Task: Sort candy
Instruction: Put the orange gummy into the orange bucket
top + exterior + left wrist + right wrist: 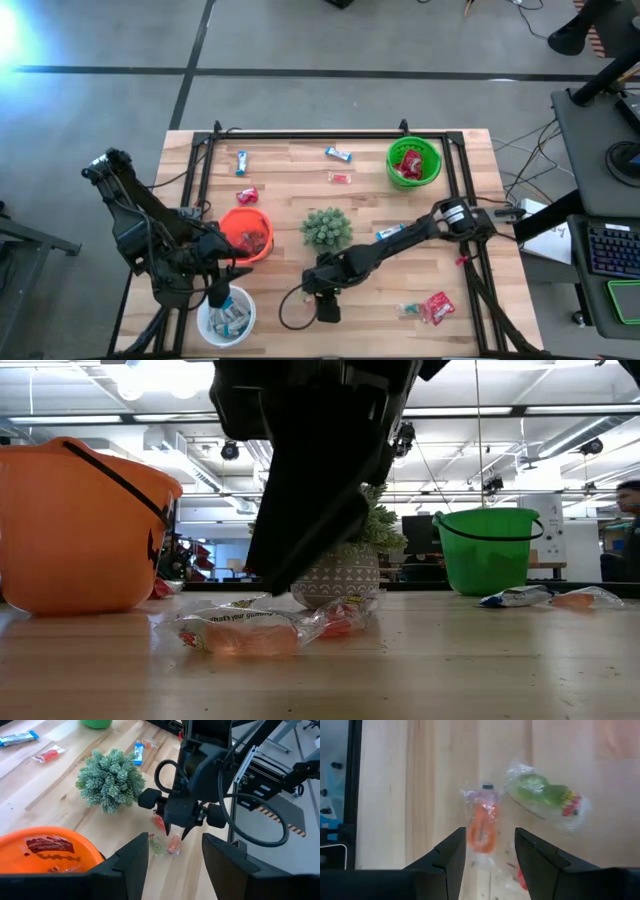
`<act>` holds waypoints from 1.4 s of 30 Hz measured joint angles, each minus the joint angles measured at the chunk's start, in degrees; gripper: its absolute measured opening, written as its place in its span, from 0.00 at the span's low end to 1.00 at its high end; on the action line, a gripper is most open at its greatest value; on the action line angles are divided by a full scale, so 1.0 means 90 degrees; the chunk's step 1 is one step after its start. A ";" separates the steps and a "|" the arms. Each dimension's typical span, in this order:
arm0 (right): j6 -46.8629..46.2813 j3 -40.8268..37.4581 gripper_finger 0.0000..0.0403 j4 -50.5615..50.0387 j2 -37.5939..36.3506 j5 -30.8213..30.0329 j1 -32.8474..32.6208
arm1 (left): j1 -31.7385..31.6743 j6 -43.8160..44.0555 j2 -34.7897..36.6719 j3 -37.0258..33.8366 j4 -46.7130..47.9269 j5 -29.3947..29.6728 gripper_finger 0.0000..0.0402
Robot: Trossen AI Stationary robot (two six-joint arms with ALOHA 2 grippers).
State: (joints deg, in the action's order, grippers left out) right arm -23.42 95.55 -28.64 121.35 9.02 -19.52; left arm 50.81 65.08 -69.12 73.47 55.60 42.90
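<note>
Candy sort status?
Done: red packets sit in the green bowl and orange bowl, bars in the white bowl. In hand: right gripper open above an orange candy. Left: blue bars, red packets still on the table.

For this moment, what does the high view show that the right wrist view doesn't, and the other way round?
Only the high view: the orange bowl, the green bowl, the white bowl under the left end effector, the spiky plant, and red packets lying elsewhere on the table.

Only the right wrist view: close detail of an orange sweet in clear wrap lying between the right end effector's open fingers, and a green sweet beside it.

Both: the wooden table and the right end effector low over it.
</note>
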 joint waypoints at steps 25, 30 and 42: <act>-0.0250 0.0004 0.36 0.0124 0.0339 -0.0002 -0.0178 | -0.0001 0.0015 -0.0012 0.0000 -0.0081 -0.0011 0.42; -0.0253 0.0002 0.16 0.0116 0.0339 -0.0001 -0.0175 | 0.0000 0.0015 -0.0012 0.0000 -0.0083 -0.0011 0.42; -0.0356 -0.0008 0.03 0.0026 0.0003 0.0053 -0.0175 | -0.0007 0.0161 -0.0012 0.0000 -0.0081 0.0011 0.42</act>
State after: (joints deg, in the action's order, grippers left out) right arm -26.63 95.48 -28.41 121.38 9.50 -21.10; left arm 50.74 66.52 -69.23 73.47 54.87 43.00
